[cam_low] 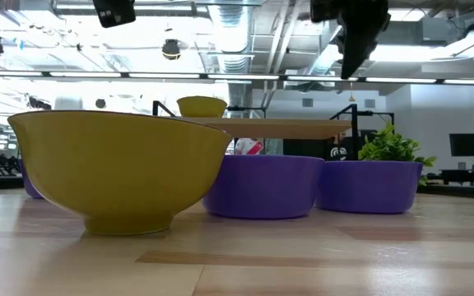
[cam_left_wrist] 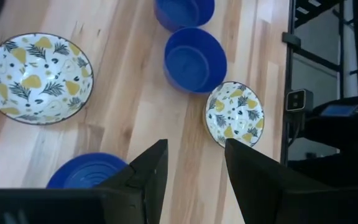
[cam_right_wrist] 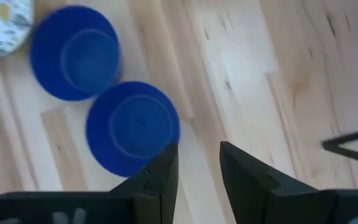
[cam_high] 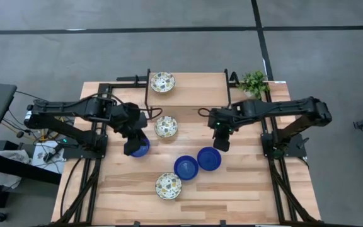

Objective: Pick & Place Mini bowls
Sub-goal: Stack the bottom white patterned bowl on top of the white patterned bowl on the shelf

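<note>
Hovering over the table (cam_high: 118,189), the left gripper (cam_high: 135,149) and right gripper (cam_high: 222,144) hang apart and empty; six bowls lie scattered, one blue bowl (cam_high: 142,149) under the left; nothing looks gathered yet.

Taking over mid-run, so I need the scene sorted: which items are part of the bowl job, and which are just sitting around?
Job items:
- three blue mini bowls
- three floral mini bowls
- left gripper and right gripper, fingers open, empty

Lying about:
- small green plant at the table's far right corner
</note>
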